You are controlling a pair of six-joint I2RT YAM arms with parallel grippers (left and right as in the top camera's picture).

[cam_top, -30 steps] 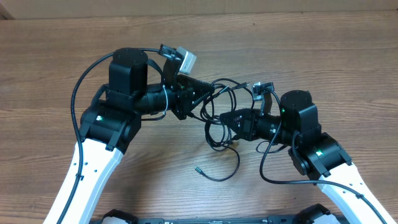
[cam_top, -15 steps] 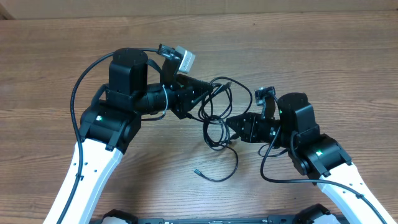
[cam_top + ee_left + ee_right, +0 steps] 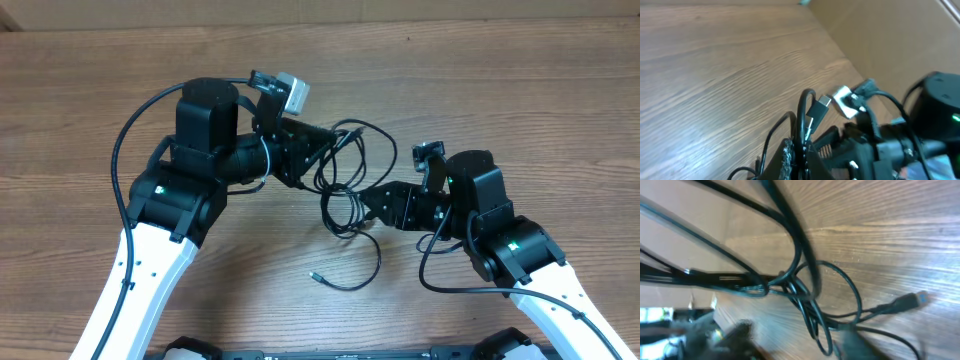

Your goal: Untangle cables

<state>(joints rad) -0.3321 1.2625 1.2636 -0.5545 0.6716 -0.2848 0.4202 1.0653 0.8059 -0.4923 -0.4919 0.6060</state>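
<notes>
Several thin black cables (image 3: 790, 286) are being pinched by the clenched left gripper (image 3: 318, 150), their tangle spreading over the brown wooden table (image 3: 520, 90) between both arms; the right gripper (image 3: 368, 198) beside it cannot be judged.

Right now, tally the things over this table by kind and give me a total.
Arms: 2, the left arm and the right arm
Cable tangle: 1, strands too knotted to count
Total: 3
</notes>
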